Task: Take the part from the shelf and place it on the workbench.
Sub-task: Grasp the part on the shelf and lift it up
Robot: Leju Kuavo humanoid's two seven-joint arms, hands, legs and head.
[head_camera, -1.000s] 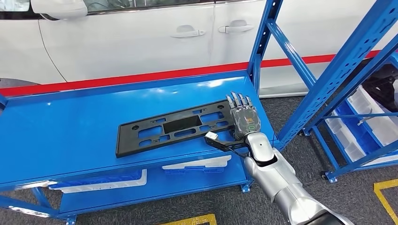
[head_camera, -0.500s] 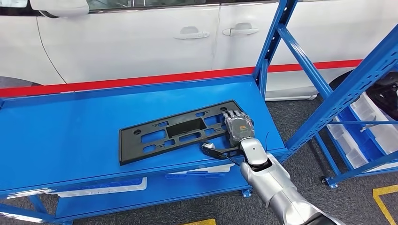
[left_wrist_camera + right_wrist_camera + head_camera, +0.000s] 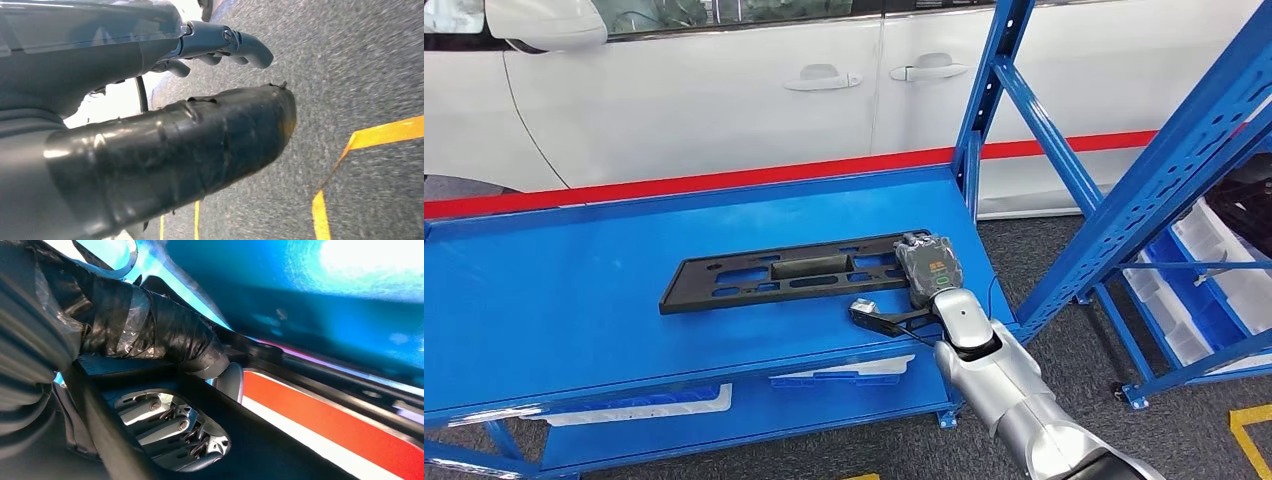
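From the head view, I am seeing the part (image 3: pixel 789 271), a long, flat, black plastic frame with many cut-out holes. It is tilted up off the smooth, shiny blue top of the workbench (image 3: pixel 574 300), near the right end. My right hand (image 3: pixel 927 262) is gripping the part's right end, with its fingers curled over the edge. The silver arm is reaching up and forward from the bottom of the picture, with the back of the hand facing up. A white car (image 3: pixel 724 90) with a red stripe is standing behind the workbench. A blue metal shelf (image 3: pixel 1144 160) is standing to the right.

From the left wrist view, I am seeing my left hand (image 3: pixel 190 105) hanging over rough grey carpet (image 3: pixel 360 60) with yellow lines on it. Its fingers are bent and are holding nothing.

From the right wrist view, I am seeing my thick thumb, wrapped in wrinkly black tape, pressing on the black part (image 3: pixel 280 440). My fingers (image 3: pixel 165 427) are showing through a hole in it, curled under.
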